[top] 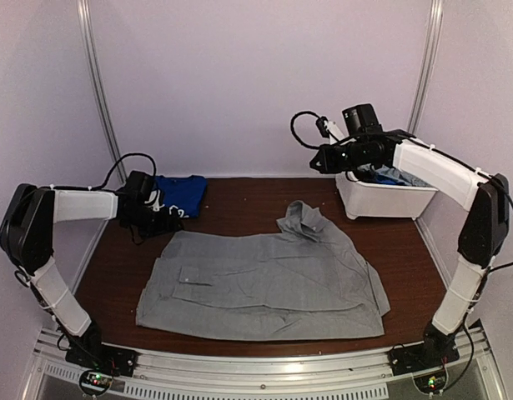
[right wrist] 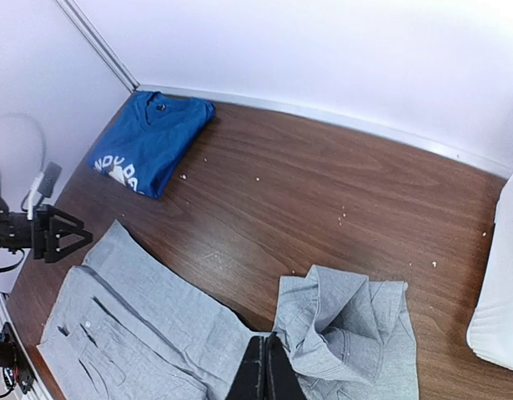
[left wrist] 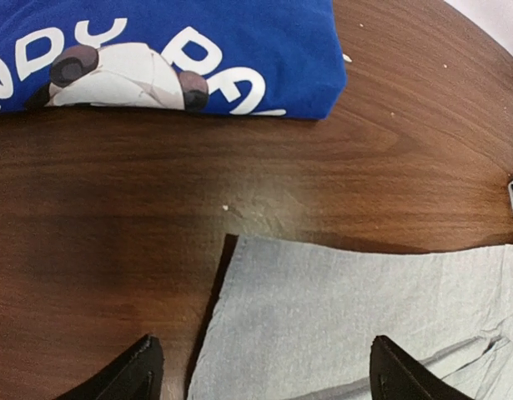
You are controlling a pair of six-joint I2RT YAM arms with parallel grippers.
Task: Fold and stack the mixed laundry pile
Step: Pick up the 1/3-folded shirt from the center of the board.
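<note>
A dark brown wood-grain table (top: 239, 208) fills the floor of a small booth closed in by pale, plain walls (top: 256, 83). A thin metal post (top: 96, 83) runs up each far corner. Small pale specks (right wrist: 344, 218) dot the bare wood toward the far side.

A light-grey shirt (top: 264, 279) lies spread flat across the middle and near part of the table, its collar end rumpled and raised at the far right. A royal-blue T-shirt (top: 183, 193) with white print sits folded in the far left corner, apart from the grey one. A white bin (top: 389, 202) stands at the far right edge, with more blue and grey cloth (top: 388, 177) bunched inside.

The left claw (left wrist: 264, 357) hangs wide open and empty above the grey shirt's far left corner, near the blue T-shirt. The right claw (right wrist: 264, 371) is raised in the air just left of the bin, its fingers pressed fully together with nothing between them.
</note>
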